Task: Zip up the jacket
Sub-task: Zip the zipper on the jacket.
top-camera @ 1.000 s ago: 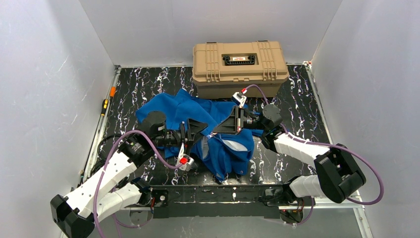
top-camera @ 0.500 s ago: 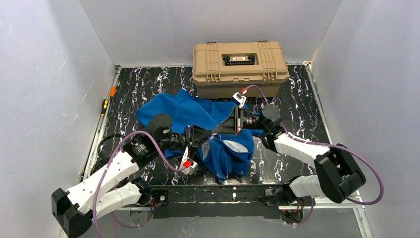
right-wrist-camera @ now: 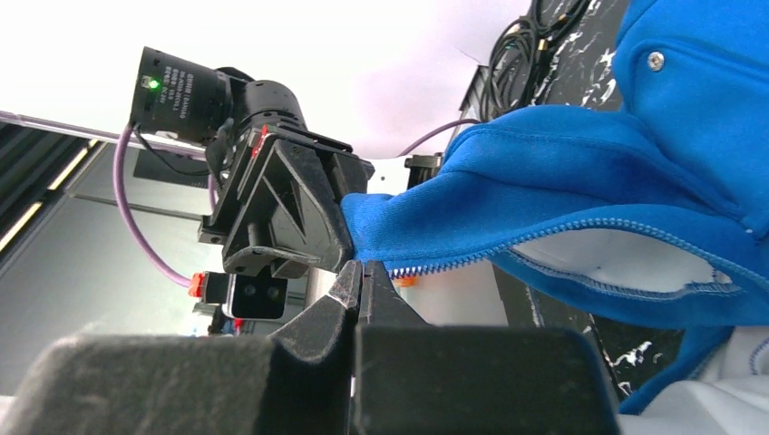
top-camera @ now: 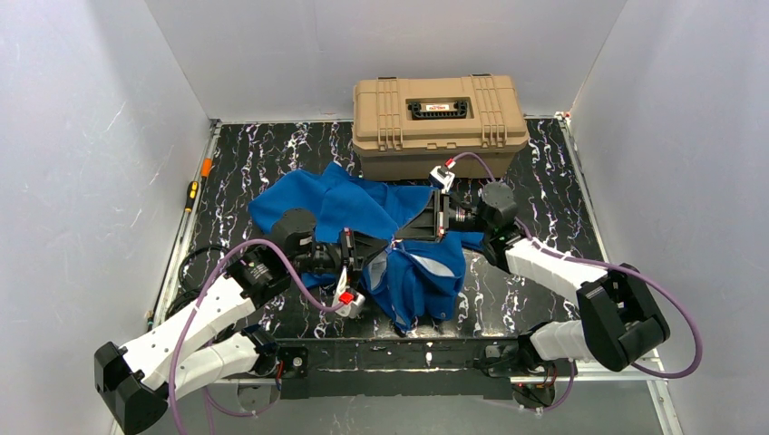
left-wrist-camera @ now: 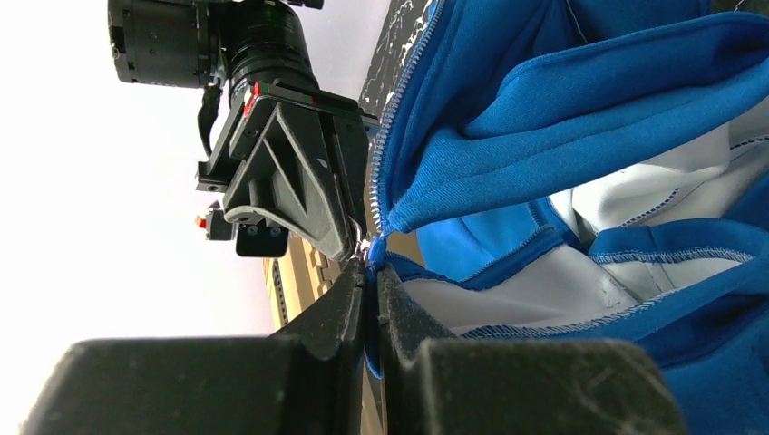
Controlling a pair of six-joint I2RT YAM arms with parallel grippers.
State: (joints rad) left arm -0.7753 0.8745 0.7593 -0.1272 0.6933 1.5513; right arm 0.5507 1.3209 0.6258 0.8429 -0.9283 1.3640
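My left pincer [left-wrist-camera: 370, 272] is pressed together on the jacket [top-camera: 358, 204] at the foot of its zipper [left-wrist-camera: 392, 127]. My right pincer [right-wrist-camera: 360, 272] pinches the zipper's pull tab, tip to tip with it. The jacket lies crumpled on the near side of the tan case [top-camera: 440, 113], just beside it. Judgement: light, limp fabric, liable to bunch, so grip the hem end and keep it taut. The wrist views show the teeth unmeshed; the overhead view gives only the heap's position.
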